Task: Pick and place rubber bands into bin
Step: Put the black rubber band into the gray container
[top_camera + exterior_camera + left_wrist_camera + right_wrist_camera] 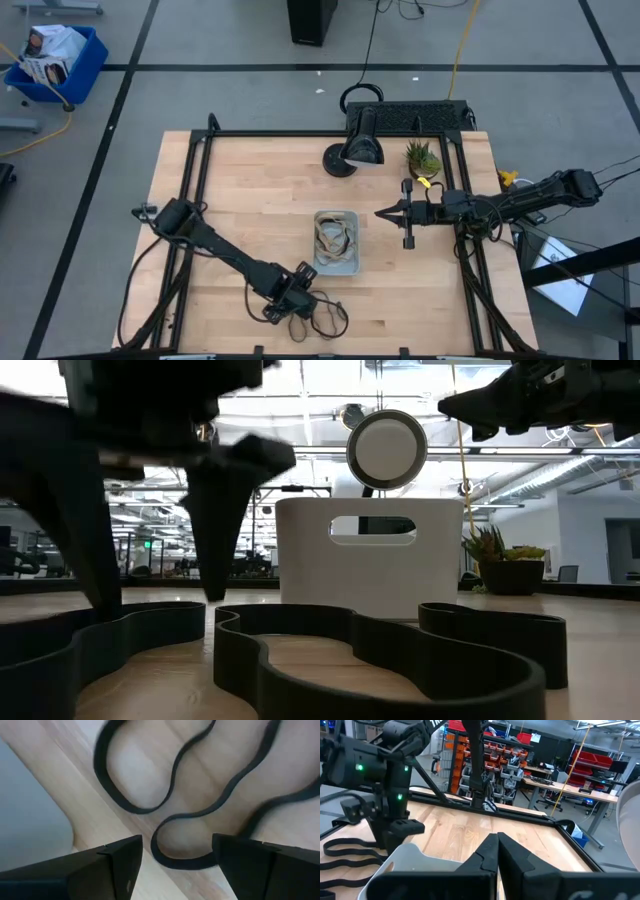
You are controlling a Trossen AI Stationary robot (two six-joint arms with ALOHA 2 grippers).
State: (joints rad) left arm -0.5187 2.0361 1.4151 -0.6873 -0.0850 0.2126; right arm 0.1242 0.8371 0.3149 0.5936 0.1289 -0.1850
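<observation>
- Left gripper (297,297): positioned low over the table just off the bin's near-left corner, fingers (117,865) spread apart with nothing between them. A dark band loop lies on the wood directly under the gap.
- Rubber bands (322,318): dark loops lie loose on the table beside and just past the left gripper, off the bin's near end. In the low view they sit in wavy folds across the foreground. Further bands (334,238), tan and dark, rest inside the bin.
- Bin (352,263): pale tray at mid-table, standing between the two grippers.
- Right gripper (382,212): held above the table just off the bin's right side, fingers closed together, empty.
- Surroundings: a desk lamp (361,143) stands beyond the bin's far end. A small potted plant (422,158) sits beyond the bin's far-right corner. A blue crate (58,60) rests on the floor, well away from the bin, off the table.
- Obstruction: in the low view the foreground bands partly mask the bin.
</observation>
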